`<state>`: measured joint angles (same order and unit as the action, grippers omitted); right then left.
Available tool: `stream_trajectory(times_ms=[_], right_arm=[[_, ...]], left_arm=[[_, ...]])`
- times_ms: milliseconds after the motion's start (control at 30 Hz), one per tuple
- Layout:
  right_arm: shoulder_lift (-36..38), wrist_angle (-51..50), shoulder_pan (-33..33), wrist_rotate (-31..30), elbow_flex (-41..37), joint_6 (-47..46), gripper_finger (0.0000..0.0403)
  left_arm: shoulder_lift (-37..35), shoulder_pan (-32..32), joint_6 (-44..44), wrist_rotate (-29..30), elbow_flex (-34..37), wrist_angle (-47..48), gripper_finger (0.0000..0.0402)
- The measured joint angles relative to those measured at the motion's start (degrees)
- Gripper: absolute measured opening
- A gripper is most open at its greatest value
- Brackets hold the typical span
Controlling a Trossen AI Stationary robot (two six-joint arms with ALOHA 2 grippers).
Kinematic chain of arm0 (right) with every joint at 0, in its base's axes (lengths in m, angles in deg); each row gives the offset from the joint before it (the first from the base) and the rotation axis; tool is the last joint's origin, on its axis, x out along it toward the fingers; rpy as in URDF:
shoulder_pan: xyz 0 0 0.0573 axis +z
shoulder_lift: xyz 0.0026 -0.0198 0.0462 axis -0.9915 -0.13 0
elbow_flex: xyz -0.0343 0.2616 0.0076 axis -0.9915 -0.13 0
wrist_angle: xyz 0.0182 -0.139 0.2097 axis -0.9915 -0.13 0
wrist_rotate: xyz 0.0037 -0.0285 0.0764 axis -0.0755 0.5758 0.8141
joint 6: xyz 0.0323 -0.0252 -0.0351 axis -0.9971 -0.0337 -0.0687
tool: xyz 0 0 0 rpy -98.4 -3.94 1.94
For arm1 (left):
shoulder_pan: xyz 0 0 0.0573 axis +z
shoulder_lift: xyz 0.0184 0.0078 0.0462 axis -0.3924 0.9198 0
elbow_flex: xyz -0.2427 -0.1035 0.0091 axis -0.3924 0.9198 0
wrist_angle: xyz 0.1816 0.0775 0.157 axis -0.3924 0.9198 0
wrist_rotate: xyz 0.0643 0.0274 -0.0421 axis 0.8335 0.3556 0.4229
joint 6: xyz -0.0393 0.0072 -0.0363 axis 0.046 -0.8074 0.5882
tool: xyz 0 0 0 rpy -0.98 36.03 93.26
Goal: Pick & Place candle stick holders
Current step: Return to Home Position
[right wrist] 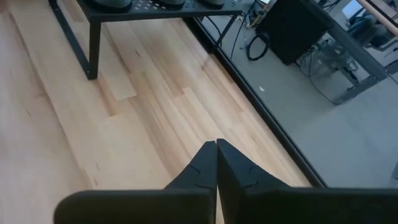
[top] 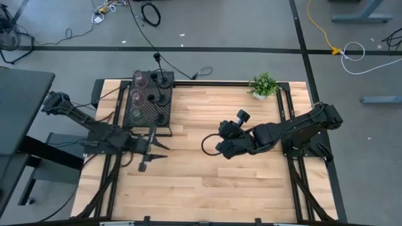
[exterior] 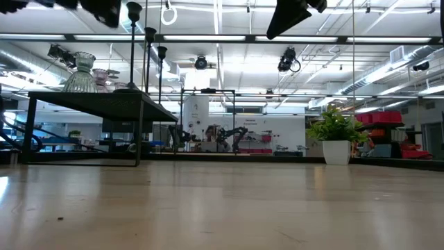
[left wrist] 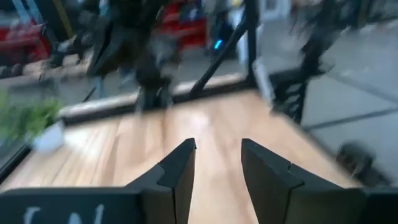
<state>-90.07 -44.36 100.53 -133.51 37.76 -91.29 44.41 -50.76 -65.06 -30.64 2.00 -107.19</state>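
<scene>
The candle stick holders stand on top of the black mesh box (top: pixel 164 105) at the table's far left. Three thin black stems (top: pixel 161 98) stand by their round bases in its right row. Two pinkish glass goblets (top: pixel 137 86) and an olive-gold round one (top: pixel 134 113) stand in its left row. In the low view the stems (exterior: pixel 133 45) and a glass goblet (exterior: pixel 82 73) rise from the box top. My left gripper (top: pixel 157 150) (left wrist: pixel 217 162) is open and empty, just near of the box. My right gripper (top: pixel 217 149) (right wrist: pixel 216 147) is shut and empty over mid-table.
A small green potted plant (top: pixel 263 86) (exterior: pixel 336 139) stands at the table's far right. The mesh box stands on thin legs (right wrist: pixel 92 43), with a gap under it. Bare wood (top: pixel 207 188) lies between the arms and along the near side.
</scene>
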Motion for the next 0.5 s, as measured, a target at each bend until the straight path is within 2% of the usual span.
stream_trajectory(times_ms=[67, 167, 300, 500], right_arm=[[0.0, 0.0, 0.0, -0.2, 0.0, -0.4, 0.0004], [0.0, -0.6, -0.5, -0.2, 0.0, -0.2, 0.0004], [0.0, -0.8, -1.1, -0.2, 0.0, -0.7, 0.0004], [0.0, -2.5, -1.1, -0.2, 0.0, -1.3, 0.0004]], left_arm=[[0.4, 1.2, 0.4, -0.7, 0.1, 1.3, 0.0131], [0.9, 3.0, 0.5, -6.4, 0.0, 1.2, 0.0127], [0.8, 5.9, 0.6, -5.0, 1.1, 0.6, 0.0126], [-0.4, 8.5, 3.0, -7.3, 5.2, -2.2, 0.0126]])
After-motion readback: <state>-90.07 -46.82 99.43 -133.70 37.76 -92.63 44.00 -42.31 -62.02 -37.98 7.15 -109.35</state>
